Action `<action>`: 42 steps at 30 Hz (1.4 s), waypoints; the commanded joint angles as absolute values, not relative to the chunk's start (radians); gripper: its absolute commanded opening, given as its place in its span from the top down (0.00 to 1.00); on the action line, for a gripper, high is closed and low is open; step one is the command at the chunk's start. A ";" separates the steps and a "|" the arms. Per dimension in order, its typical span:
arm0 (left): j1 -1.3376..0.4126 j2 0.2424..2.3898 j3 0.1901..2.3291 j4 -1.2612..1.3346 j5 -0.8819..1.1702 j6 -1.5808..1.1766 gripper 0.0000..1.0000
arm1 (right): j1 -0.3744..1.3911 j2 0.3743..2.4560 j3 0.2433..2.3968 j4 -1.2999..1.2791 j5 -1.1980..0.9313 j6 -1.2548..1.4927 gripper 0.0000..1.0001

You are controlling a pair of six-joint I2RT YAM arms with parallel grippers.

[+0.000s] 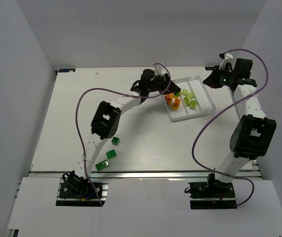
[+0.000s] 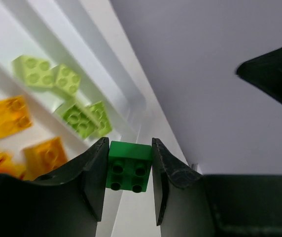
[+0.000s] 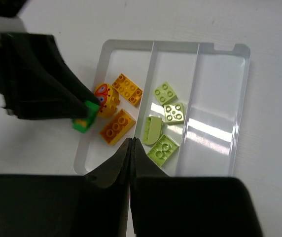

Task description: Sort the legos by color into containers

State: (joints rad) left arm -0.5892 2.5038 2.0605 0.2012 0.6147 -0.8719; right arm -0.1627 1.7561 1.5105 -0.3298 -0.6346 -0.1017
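My left gripper (image 1: 174, 92) is shut on a dark green lego (image 2: 128, 165) and holds it over the back-left part of the white tray (image 1: 203, 96). The right wrist view shows that brick (image 3: 85, 118) above the orange compartment's edge. Orange legos (image 3: 116, 126) lie in the tray's left compartment, pale yellow-green legos (image 3: 163, 148) in the middle one, and the right compartment (image 3: 215, 98) is bare. Three more dark green legos (image 1: 111, 154) lie on the table near the left arm. My right gripper (image 3: 131, 143) is shut and empty, hovering beside the tray's far right side.
The tray sits at the back right of the white table (image 1: 146, 143). Grey walls close in the table on the left, back and right. Purple cables loop over both arms.
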 commanded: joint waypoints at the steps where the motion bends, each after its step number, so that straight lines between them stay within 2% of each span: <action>1: -0.649 2.565 2.247 0.437 0.626 -0.995 1.00 | -0.173 1.669 1.488 -0.238 -0.664 -0.092 1.00; 5: -0.713 2.673 2.278 0.647 0.441 -1.057 1.00 | -0.201 1.629 1.454 -0.226 -0.676 -0.086 1.00; 7: -0.736 2.710 2.347 0.646 0.334 -1.077 1.00 | -0.213 1.618 1.428 -0.207 -0.681 -0.078 1.00; 11: -0.778 2.741 2.350 0.663 0.167 -1.104 1.00 | -0.222 1.638 1.417 -0.266 -0.701 -0.113 1.00; 13: -0.788 2.747 2.346 0.663 0.129 -1.143 1.00 | -0.229 1.670 1.466 -0.339 -0.750 -0.141 0.78; 14: -0.788 2.746 2.345 0.657 0.097 -1.161 1.00 | -0.244 1.702 1.480 -0.394 -0.773 -0.158 0.70; 15: -0.798 2.734 2.344 0.643 0.077 -1.167 1.00 | -0.247 1.716 1.491 -0.415 -0.790 -0.166 0.56; 17: -0.798 2.714 2.335 0.570 0.017 -1.167 1.00 | -0.253 1.714 1.493 -0.428 -0.814 -0.199 0.45; 18: -0.798 2.700 2.330 0.546 -0.041 -1.172 1.00 | -0.258 1.704 1.482 -0.417 -0.813 -0.219 0.33; 20: -0.798 2.672 2.313 0.517 -0.099 -1.199 1.00 | -0.255 1.664 1.439 -0.387 -0.804 -0.279 0.19; 22: -0.798 2.665 2.318 0.496 -0.118 -1.215 1.00 | -0.252 1.652 1.419 -0.388 -0.796 -0.337 0.17; 27: -0.798 2.646 2.307 0.462 -0.121 -1.253 1.00 | -0.242 1.683 1.419 -0.413 -0.778 -0.428 0.20; 42: -0.816 2.605 2.275 0.457 -0.091 -1.344 1.00 | -0.146 1.836 1.500 -0.327 -0.718 -0.407 0.21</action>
